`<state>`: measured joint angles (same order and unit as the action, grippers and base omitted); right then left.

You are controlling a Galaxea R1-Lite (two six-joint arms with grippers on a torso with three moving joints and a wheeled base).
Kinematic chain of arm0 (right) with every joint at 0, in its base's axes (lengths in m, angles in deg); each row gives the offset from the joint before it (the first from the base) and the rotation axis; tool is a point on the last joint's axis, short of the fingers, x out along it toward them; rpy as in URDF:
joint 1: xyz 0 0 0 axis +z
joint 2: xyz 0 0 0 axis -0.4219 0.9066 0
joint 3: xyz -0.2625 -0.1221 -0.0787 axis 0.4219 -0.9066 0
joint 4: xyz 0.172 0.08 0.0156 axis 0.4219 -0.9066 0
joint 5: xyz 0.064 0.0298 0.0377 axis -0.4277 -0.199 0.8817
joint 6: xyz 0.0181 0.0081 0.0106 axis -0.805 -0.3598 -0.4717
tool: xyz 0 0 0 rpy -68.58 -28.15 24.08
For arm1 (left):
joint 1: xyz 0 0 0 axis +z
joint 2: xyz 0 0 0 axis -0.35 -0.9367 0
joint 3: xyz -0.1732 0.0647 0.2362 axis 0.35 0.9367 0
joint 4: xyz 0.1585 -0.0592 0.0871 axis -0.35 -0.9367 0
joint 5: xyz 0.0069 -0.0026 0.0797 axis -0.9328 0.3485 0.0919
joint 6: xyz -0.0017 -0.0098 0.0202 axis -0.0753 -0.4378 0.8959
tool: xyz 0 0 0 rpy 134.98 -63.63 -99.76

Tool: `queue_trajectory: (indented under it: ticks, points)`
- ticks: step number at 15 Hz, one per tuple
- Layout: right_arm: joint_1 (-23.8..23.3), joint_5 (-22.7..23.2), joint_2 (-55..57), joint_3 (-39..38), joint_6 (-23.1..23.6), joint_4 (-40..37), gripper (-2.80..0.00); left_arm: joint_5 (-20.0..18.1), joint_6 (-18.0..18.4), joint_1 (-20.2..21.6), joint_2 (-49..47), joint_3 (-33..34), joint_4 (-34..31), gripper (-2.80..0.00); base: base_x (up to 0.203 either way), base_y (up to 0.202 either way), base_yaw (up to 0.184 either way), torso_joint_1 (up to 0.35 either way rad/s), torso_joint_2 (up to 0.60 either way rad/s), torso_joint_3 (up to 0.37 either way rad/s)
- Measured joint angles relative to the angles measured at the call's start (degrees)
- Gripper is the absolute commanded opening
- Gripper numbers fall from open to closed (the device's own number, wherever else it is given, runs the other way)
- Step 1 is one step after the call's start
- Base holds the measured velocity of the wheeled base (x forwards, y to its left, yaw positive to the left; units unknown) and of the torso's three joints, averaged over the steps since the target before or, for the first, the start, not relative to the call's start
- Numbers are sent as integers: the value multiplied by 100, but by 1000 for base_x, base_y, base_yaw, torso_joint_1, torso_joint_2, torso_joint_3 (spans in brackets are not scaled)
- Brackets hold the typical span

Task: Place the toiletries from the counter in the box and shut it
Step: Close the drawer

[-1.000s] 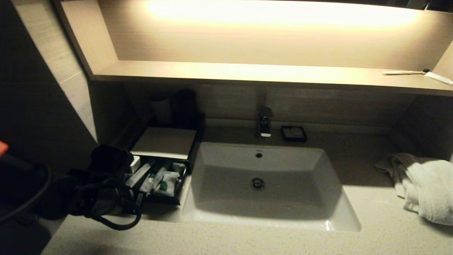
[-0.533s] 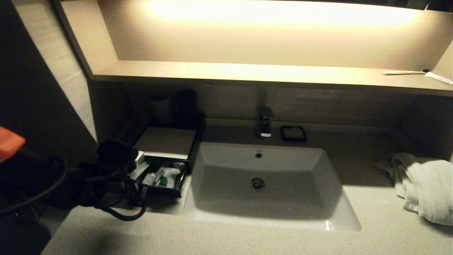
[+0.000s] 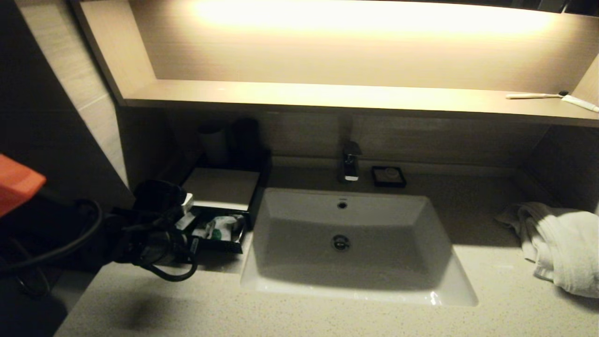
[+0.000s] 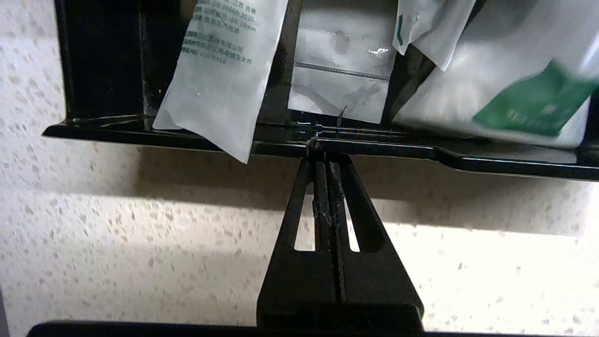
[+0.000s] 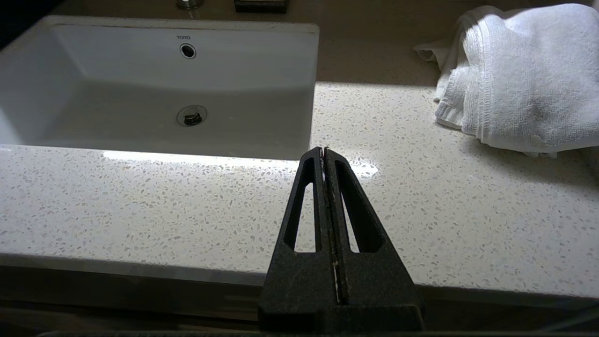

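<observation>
1. Head view first, from your left: the left gripper (image 3: 187, 220) sits at about 9 o'clock of the basin (image 3: 346, 281), pressed up against the front of the drawer (image 3: 220, 245) that sticks out of the box (image 3: 220, 187). Its jaws are closed flat on each other and hold nothing.

2. The left wrist view gives you the relation that matters. The closed fingertips meet the drawer's black front lip (image 4: 374, 150) roughly at its middle, and the lip's long axis runs straight across the fingers. I judge the closing push goes square to that lip, toward 12 o'clock in the head view, under the box's pale top panel.

3. The toiletries are already in the drawer: a clear-wrapped stick (image 4: 220, 79), a clear sachet (image 4: 341, 70) and a white sachet with a green label (image 4: 533, 103). Watch the stick: its lower end hangs over the lip just beside the fingertips, and could snag or be pinched as the drawer goes in.

4. I see no wrapped items left on the counter (image 3: 281, 313), so only the closing seems to remain.

5. Farthest right, the right gripper (image 5: 324, 152) is parked above the counter's front edge at about 5 o'clock of the basin, with its jaws pressed together and empty. It is well away from the box, so the left arm is the nearer one.
</observation>
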<state>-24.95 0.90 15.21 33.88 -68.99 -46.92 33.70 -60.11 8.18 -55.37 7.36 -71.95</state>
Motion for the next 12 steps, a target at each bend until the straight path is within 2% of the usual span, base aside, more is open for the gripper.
queue_trajectory:
  ticks: [6,12]
  points:
    - [0,-2,0,0,-1,0,-280,1,-1,0,-61,-262,0,-280,0,0,0,0,0,0]
    - [0,2,0,0,0,0,-280,-4,-9,0,270,-121,-35,-280,0,0,0,0,0,0]
